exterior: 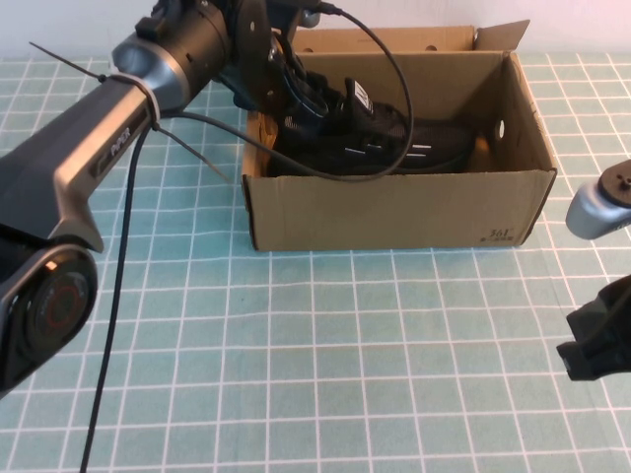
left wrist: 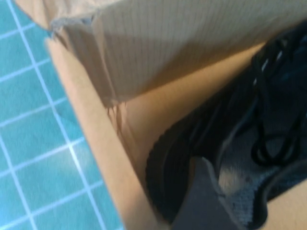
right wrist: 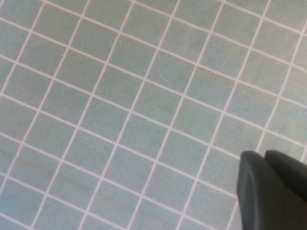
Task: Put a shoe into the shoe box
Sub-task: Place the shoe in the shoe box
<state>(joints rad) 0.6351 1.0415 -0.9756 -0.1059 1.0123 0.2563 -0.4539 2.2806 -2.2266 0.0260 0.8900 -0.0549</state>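
Observation:
The black knit shoe [exterior: 394, 133] lies inside the brown cardboard shoe box [exterior: 394, 212], heel to the left, its white-marked tongue label up. My left gripper [exterior: 296, 99] reaches down into the box's left end and is closing on the shoe's heel collar. In the left wrist view one finger [left wrist: 201, 201] presses against the collar of the shoe [left wrist: 240, 187], with the laces beyond and the box wall [left wrist: 158, 57] close by. My right gripper [exterior: 592, 355] hangs shut and empty over the mat at the right edge. Its fingertips [right wrist: 271, 191] show in the right wrist view.
The box stands at the back middle of the green grid mat [exterior: 325, 365]. The left arm's cables [exterior: 389, 79] loop over the box opening. The box's far flaps [exterior: 493, 39] stand up.

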